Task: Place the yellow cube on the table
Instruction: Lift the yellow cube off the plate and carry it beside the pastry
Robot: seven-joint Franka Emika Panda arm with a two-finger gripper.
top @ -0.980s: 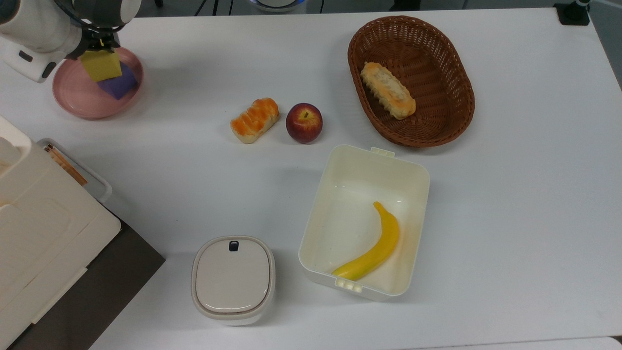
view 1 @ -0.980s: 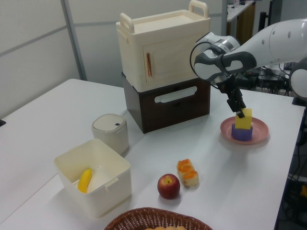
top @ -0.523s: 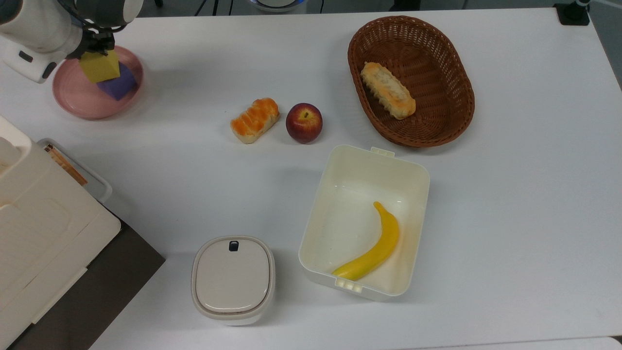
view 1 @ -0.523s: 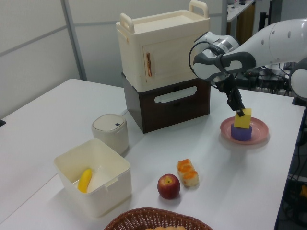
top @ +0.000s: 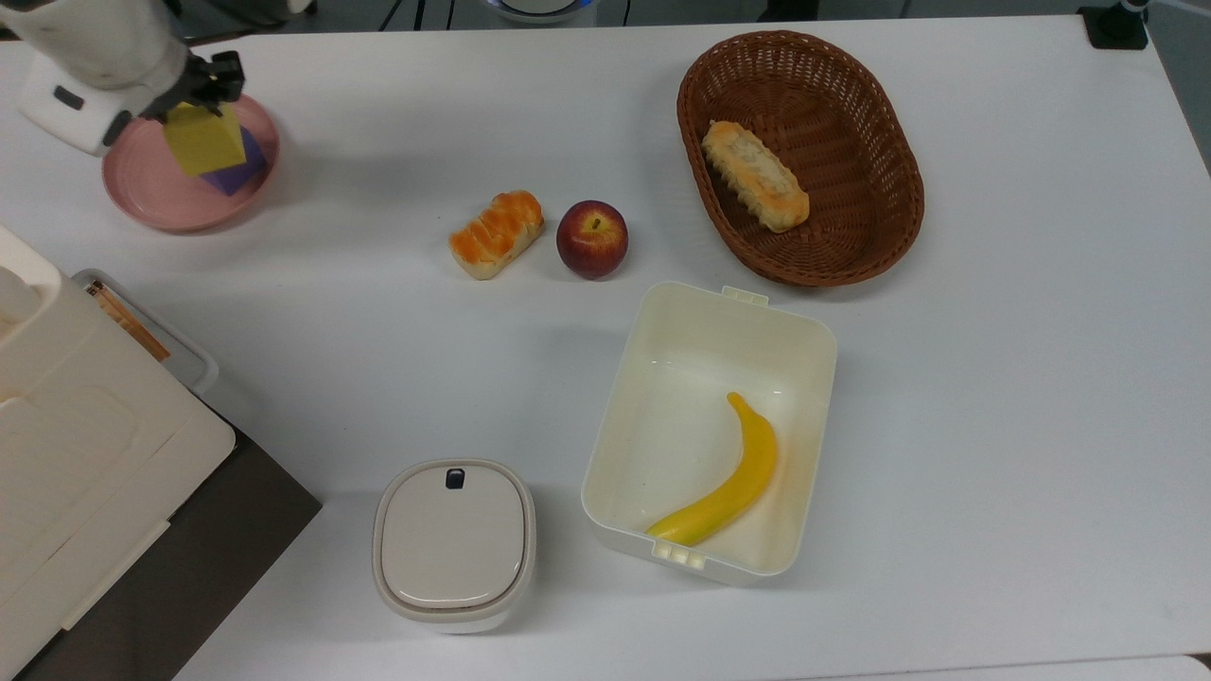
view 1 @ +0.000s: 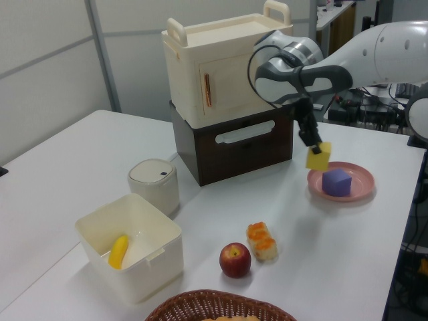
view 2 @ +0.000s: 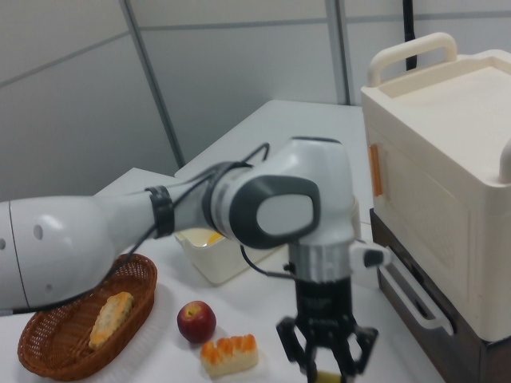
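Left view: yellow cube [view 1: 318, 157] between end effector [view 1: 313, 143] fingers, airborne.

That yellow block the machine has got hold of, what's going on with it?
The robot arm's gripper is shut on the yellow block and holds it in the air, clear of the purple block that sits on the pink plate. The block hangs near the plate's edge and is not yet set down on the white table.

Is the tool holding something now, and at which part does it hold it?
Yes. The tool holds the yellow cube by its upper part, lifted above the pink plate.
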